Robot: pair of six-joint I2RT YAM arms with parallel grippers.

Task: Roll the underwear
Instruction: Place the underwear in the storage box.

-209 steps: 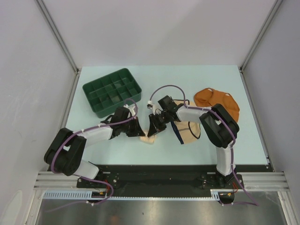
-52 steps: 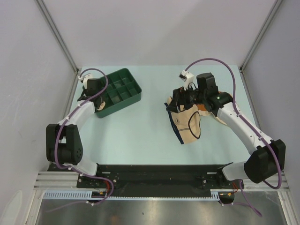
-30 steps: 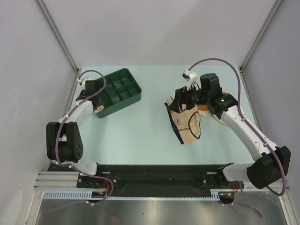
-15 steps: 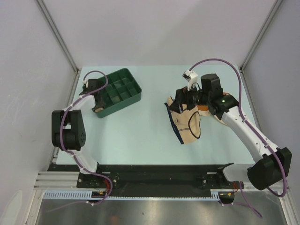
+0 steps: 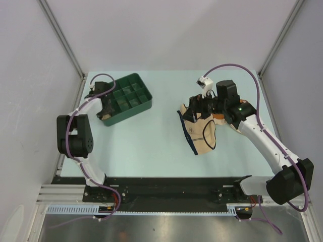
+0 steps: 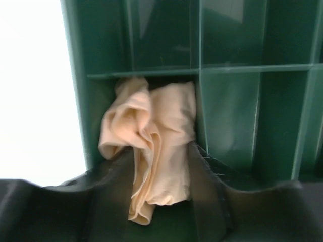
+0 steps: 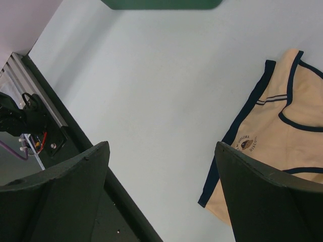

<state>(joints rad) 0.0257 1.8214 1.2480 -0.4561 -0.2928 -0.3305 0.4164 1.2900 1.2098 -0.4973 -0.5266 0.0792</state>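
The pale peach underwear (image 6: 151, 146) sits bunched in the near-left corner cell of the dark green tray (image 5: 136, 83). My left gripper (image 6: 157, 151) reaches into that cell, its fingers parted on either side of the cloth, which hangs loose between them. In the top view my left gripper (image 5: 104, 113) is at the tray's left corner. The cream underwear with dark trim (image 5: 202, 136) lies flat on the table. My right gripper (image 5: 194, 108) hovers over its far end, wide open and empty. The rust-orange underwear (image 5: 219, 117) shows only as a sliver behind the right arm.
The tray's other cells (image 6: 227, 111) look empty. The right wrist view shows bare table between the fingers, the cream underwear (image 7: 282, 131) to the right, the tray's edge (image 7: 161, 4) at the top and the black base rail (image 7: 35, 126) at the left.
The left jaws have parted from shut, leaving the peach underwear loose in the tray cell. The left arm's elbow has swung in. The right arm has risen and swung aside.
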